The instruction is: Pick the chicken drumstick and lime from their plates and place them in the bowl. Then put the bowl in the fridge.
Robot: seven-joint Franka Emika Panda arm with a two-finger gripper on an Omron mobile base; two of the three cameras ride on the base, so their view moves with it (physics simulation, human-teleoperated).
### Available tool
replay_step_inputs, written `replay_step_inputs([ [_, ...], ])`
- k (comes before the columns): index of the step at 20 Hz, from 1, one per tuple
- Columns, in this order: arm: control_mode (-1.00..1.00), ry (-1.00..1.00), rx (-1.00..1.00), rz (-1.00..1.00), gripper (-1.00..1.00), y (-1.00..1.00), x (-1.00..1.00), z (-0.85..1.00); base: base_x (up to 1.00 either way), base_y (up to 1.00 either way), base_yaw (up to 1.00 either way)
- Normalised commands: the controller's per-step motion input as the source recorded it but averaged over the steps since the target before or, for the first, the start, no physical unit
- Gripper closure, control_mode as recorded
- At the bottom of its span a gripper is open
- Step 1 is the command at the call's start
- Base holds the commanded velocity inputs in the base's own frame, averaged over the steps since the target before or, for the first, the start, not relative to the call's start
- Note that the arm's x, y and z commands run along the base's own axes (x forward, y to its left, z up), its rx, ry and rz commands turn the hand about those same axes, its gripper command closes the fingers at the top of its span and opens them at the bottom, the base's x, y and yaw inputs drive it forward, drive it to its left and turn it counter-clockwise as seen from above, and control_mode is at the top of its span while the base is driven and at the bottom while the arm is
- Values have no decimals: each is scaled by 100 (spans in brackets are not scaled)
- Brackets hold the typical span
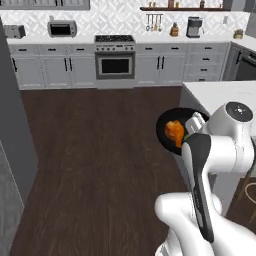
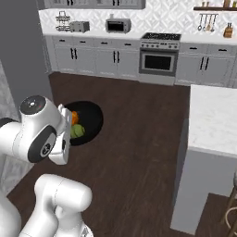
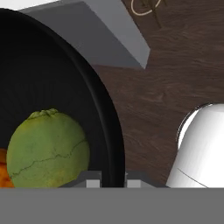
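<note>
Closest to the hand camera sits the lime, a round yellow-green fruit with a knobbly stem end, resting on the dark ribbed floor of the black bowl. At the lower left edge of that view a sliver of orange shows beside the lime: the chicken drumstick, touching or nearly touching the fruit. The tool is closed down narrow on the bowl's rim, one pale fingertip inside the wall and the other outside it, so the rim stands pinched between them. Beyond the rim lie the dark wooden floor and the grey side of the island table. From the left base camera the bowl hangs in the air over the floor, just off the corner of the white-topped table, with the drumstick lying orange in its middle and the arm's white wrist covering its right side. From the right base camera the bowl again floats above the floor, well apart from the table, with the lime and the drumstick side by side against the arm. Far behind, grey cabinets and an oven line the back wall.
</note>
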Motion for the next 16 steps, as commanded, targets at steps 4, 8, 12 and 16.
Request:
replay_step_inputs([
  [4, 100, 0, 0, 0, 100, 0, 0, 0, 100, 86, 0],
  [8, 100, 0, 0, 0, 100, 0, 0, 0, 100, 53, 0],
  [12, 100, 0, 0, 0, 100, 0, 0, 0, 100, 13, 0],
  [16, 100, 0, 0, 0, 100, 0, 0, 0, 100, -1, 0],
])
